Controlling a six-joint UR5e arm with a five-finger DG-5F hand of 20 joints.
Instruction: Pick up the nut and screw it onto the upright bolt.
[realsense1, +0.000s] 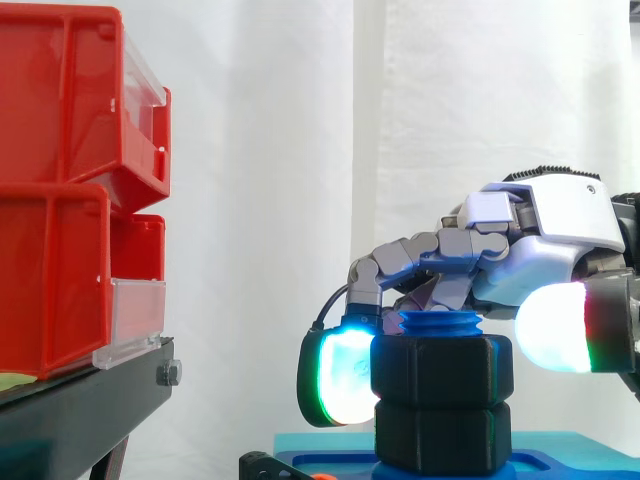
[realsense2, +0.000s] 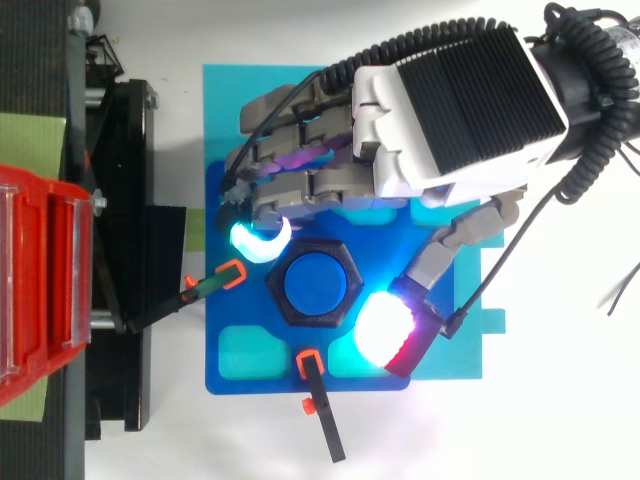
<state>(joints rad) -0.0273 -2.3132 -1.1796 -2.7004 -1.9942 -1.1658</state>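
Note:
A black hex nut (realsense1: 443, 368) sits on the upright blue bolt (realsense1: 440, 322), whose round top (realsense2: 320, 285) shows inside the nut's black rim (realsense2: 347, 258). Below the nut is a second black hex piece (realsense1: 440, 440). My hand (realsense1: 540, 230) reaches in from the right above the bolt, with its fingers curled down around the nut. One glowing fingertip (realsense2: 258, 240) presses the nut's far-left corner. The thumb's glowing pad (realsense2: 385, 328) sits just clear of the opposite side. The nut is not pinched between them.
The bolt stands on a blue fixture plate (realsense2: 240, 350) over a teal sheet (realsense2: 215, 120). Two black clamps with orange tips (realsense2: 232, 275) (realsense2: 310, 362) lie at the plate's edges. Red bins (realsense1: 60, 200) on a black stand (realsense1: 90, 390) rise to the left.

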